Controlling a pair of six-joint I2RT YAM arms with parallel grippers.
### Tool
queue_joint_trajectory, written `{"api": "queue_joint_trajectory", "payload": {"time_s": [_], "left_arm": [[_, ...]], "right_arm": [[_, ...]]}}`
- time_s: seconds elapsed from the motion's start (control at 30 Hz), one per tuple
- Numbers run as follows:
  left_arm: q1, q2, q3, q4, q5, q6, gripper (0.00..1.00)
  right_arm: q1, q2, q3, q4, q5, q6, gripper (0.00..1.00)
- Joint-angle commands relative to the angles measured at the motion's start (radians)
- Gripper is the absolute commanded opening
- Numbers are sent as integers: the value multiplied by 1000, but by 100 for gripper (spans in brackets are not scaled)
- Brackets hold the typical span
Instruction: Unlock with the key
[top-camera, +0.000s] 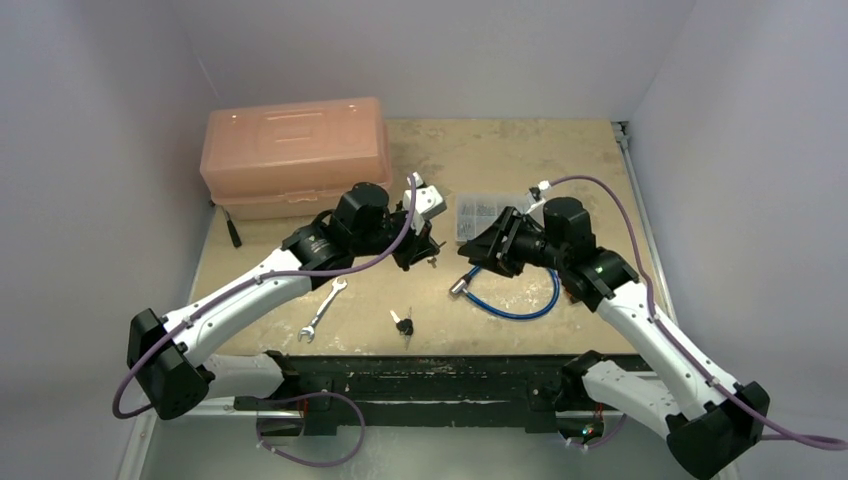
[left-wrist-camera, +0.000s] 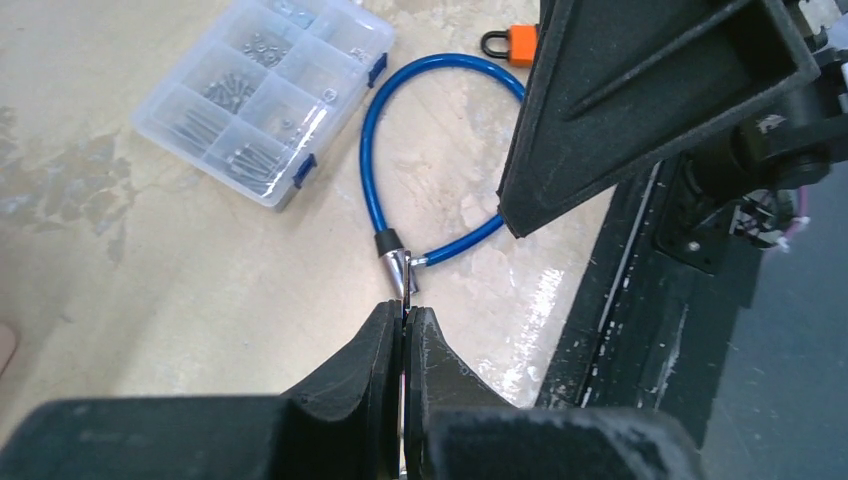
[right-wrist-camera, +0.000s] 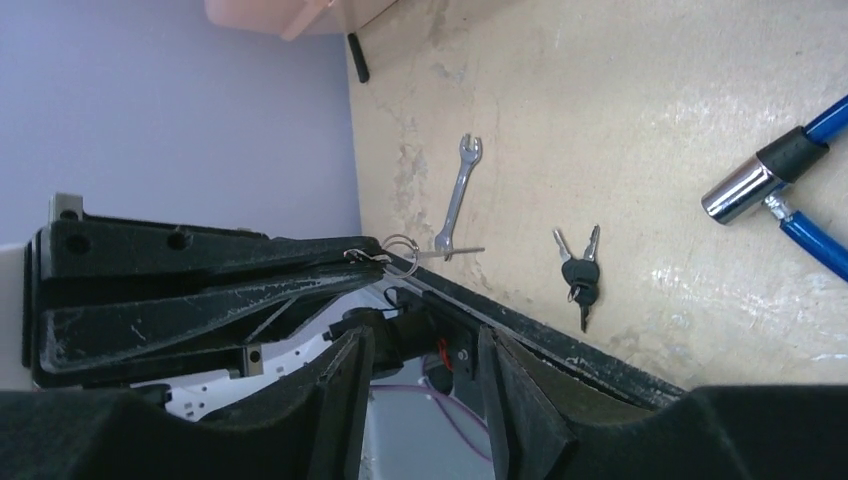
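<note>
Blue cable lock (left-wrist-camera: 450, 60) on table, key (right-wrist-camera: 460, 251) in left gripper (left-wrist-camera: 403, 312)

Left gripper's black fingers are pressed together on the thin silver key; its wire ring (right-wrist-camera: 400, 250) sticks out beside the blade. The key tip sits high above the table, well away from the lock's shiny chrome barrel (right-wrist-camera: 735, 193). The plastic-coated cable lies looped flat on the scuffed plywood table (top-camera: 560, 150), right of centre. Right gripper (right-wrist-camera: 420, 345) is spread apart and empty, high above the table. Spare black-headed keys (right-wrist-camera: 580, 275) and a flat steel wrench (right-wrist-camera: 458, 195) lie near the front edge. A clear compartment box of screws (left-wrist-camera: 260, 95), a small orange padlock (left-wrist-camera: 518, 42) and a translucent orange toolbox (top-camera: 295, 145) sit further back.
</note>
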Motion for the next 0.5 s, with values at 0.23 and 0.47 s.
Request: {"api": "queue_joint_trajectory", "payload": {"time_s": [0.23,0.47], "left_arm": [[-96,-77,-80,169,-210,207,0],[-153,-61,-82,171,-284,270,0]], "right_arm": [[36,83,97,-22,53,140,50],[41,100,138,-23,92,157,50]]}}
